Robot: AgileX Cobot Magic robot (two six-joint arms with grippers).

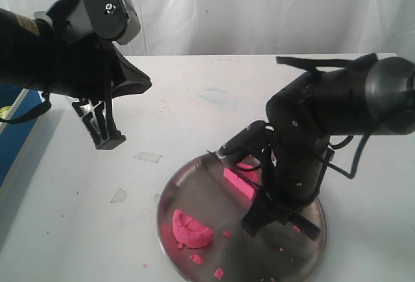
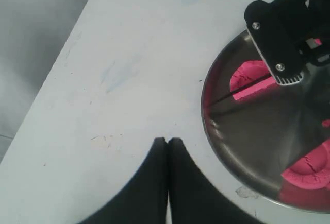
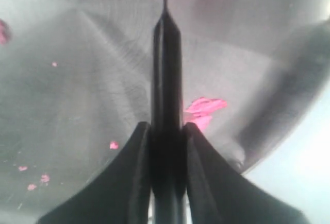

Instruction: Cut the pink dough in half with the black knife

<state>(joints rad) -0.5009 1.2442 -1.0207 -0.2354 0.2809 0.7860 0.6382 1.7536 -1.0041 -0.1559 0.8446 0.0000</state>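
Observation:
The pink dough lies in two pieces on the round steel plate [image 1: 170,194]: a half-disc [image 1: 191,230] near the plate's front left and a straight-cut piece [image 1: 238,183] nearer the middle. My right gripper [image 1: 285,214] is shut on the black knife [image 3: 166,69], low over the plate. The thin blade [image 2: 227,96] runs beside the straight-cut piece [image 2: 252,85] and reaches toward the plate's rim. The other half [image 2: 309,167] sits apart from it. My left gripper [image 1: 109,141] hangs shut and empty above the white table, left of the plate [image 2: 247,141].
Small pink crumbs [image 1: 218,273] are scattered over the plate's front part and on the table beside it. Tape scraps [image 1: 148,157] mark the white table. A blue object [image 1: 13,133] lies off the table's left edge. A white curtain hangs behind.

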